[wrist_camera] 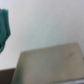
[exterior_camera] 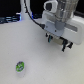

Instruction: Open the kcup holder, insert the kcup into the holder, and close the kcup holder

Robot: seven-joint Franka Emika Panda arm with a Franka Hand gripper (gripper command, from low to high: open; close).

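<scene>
A small white kcup (exterior_camera: 20, 66) with a green-and-blue patterned top is sitting alone on a pale tabletop (exterior_camera: 45, 60), nearest the exterior camera and toward that view's left. It is standing apart from everything else, touching only the surface beneath it.

Farther back from the kcup, toward the exterior view's right, the white Franka arm (exterior_camera: 62, 20) is hanging over the table, its gripper (exterior_camera: 61, 43) pointing down above bare surface, well clear of the pod. The dark fingers are showing only as a blurred cluster under the white hand housing, so whether they are spread or closed cannot be told; nothing is visibly being held between them. A black cable (exterior_camera: 30, 15) is looping down from the arm on the side toward the kcup.

Beyond the kcup and the arm, a dark band of equipment (exterior_camera: 7, 20) is running along the table's far edge (too blurred to identify).

The wrist view is offering little: a soft teal shape (wrist_camera: 4, 27) at one edge, a pale background, and a tan-grey slab (wrist_camera: 50, 65) with a straight edge, all out of focus. The kcup is not appearing in it, and the kcup holder is not recognisable in either view.
</scene>
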